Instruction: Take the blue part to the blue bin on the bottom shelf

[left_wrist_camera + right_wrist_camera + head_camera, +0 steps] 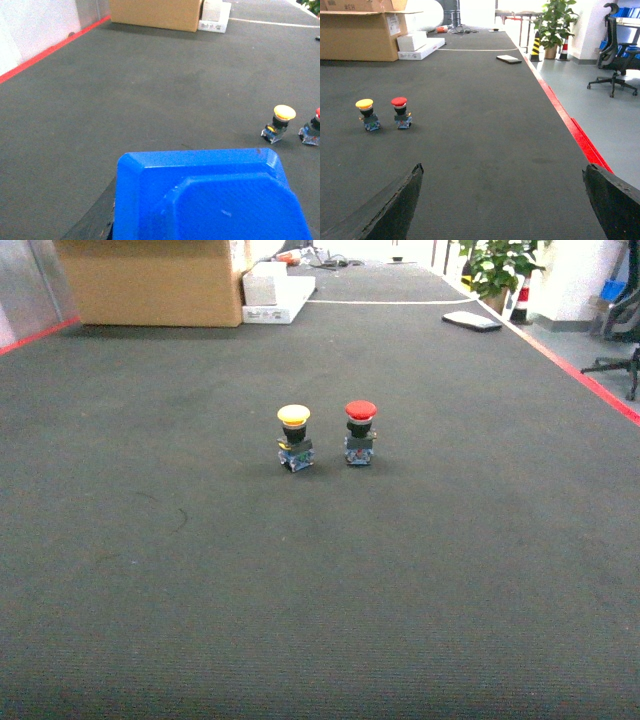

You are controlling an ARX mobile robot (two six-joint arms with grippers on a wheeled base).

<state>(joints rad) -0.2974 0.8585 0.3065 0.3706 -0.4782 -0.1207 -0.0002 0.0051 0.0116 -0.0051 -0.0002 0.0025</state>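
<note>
— right gripper [502, 200] hangs wide and empty over the carpet [485, 150], jaws far apart. what about the left?

— left gripper, i cannot tell. a blue piece [210, 200] fills the bottom of its wrist view, and only one dark finger [92, 222] shows at its lower left edge. it may be gripped, it may not.

— is that blue piece the part or the bin?

— hard to say; it is cropped and very close to the camera. the head view does not show it at all.

— and the shelf?

— not in any view. only the carpet, with a yellow button [294, 437] and a red button [360, 432] standing side by side, well ahead of both arms.

— so how far along?

— early, i judge. nothing shows as placed; getting the part to the bin on the shelf is all left to do.
</note>
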